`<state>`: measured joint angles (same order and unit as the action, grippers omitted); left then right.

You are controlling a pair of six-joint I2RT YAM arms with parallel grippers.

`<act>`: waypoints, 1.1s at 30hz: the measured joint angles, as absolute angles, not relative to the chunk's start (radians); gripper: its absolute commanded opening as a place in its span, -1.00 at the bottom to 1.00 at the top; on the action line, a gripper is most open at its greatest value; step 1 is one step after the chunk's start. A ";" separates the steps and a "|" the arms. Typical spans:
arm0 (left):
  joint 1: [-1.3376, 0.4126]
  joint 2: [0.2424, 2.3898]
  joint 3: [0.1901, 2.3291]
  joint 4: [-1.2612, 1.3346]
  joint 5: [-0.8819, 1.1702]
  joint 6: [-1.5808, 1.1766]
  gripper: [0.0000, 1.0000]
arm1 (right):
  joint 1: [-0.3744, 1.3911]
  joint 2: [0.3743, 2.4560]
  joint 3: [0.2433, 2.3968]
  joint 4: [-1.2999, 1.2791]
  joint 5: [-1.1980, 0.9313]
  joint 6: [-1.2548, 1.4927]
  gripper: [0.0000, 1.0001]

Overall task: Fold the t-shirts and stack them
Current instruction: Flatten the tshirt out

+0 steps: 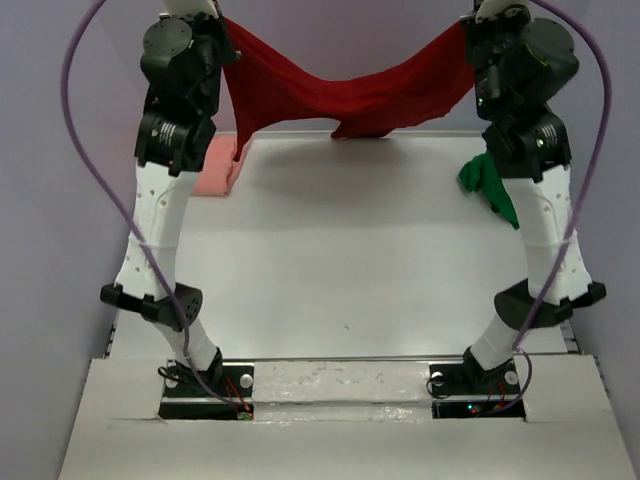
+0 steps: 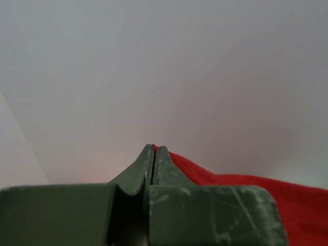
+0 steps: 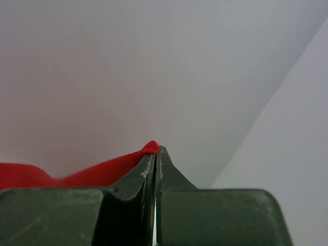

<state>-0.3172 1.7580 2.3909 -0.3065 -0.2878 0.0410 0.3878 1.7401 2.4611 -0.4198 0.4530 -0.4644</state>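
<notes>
Far left: pale pink t-shirt [image 1: 213,170] lying flat on the desk [image 1: 350,260], partly behind the left arm. Left hand [image 2: 154,148] raised, clamped tight on an edge of the dark red t-shirt [image 1: 330,90]. Centre: red cloth sagging between both hands above the desk's far edge. Right hand [image 3: 156,149] likewise pinched on the red t-shirt. Right: green t-shirt [image 1: 490,185] crumpled on the desk.

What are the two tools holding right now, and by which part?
The dark red t-shirt, hung between them: left tool pinches one end of its top edge, right tool the other. Shoulders or hem, I cannot tell.
</notes>
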 measured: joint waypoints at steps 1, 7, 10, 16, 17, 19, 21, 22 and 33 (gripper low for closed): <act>-0.347 1.712 2.390 -0.303 -0.302 0.049 -1.00 | 0.430 1.696 2.448 -0.405 0.474 -0.487 -1.00; -0.571 1.435 2.360 -0.274 -0.443 0.127 -1.00 | 0.831 1.441 2.305 -0.174 0.687 -0.775 -1.00; -0.688 1.305 2.282 -0.247 -0.534 0.173 -1.00 | 1.026 1.342 2.152 0.080 0.816 -0.997 -1.00; -0.748 1.147 2.146 -0.185 -0.698 0.218 -1.00 | 1.231 1.366 2.130 0.536 0.978 -1.433 -1.00; -0.749 1.143 2.130 -0.179 -0.713 0.224 -1.00 | 1.243 1.384 2.140 0.575 0.987 -1.473 -1.00; -0.752 1.149 2.092 -0.171 -0.735 0.237 -1.00 | 1.256 1.413 2.151 0.609 0.990 -1.497 -1.00; -0.752 1.184 2.077 -0.175 -0.741 0.249 -1.00 | 1.256 1.448 2.152 0.577 0.984 -1.472 -1.00; -0.752 1.202 2.077 -0.173 -0.741 0.252 -1.00 | 1.250 1.459 2.152 0.565 0.982 -1.458 -1.00; -0.449 1.736 2.437 -0.254 -0.461 0.143 -1.00 | 0.580 1.665 2.369 -0.083 0.634 -0.797 -1.00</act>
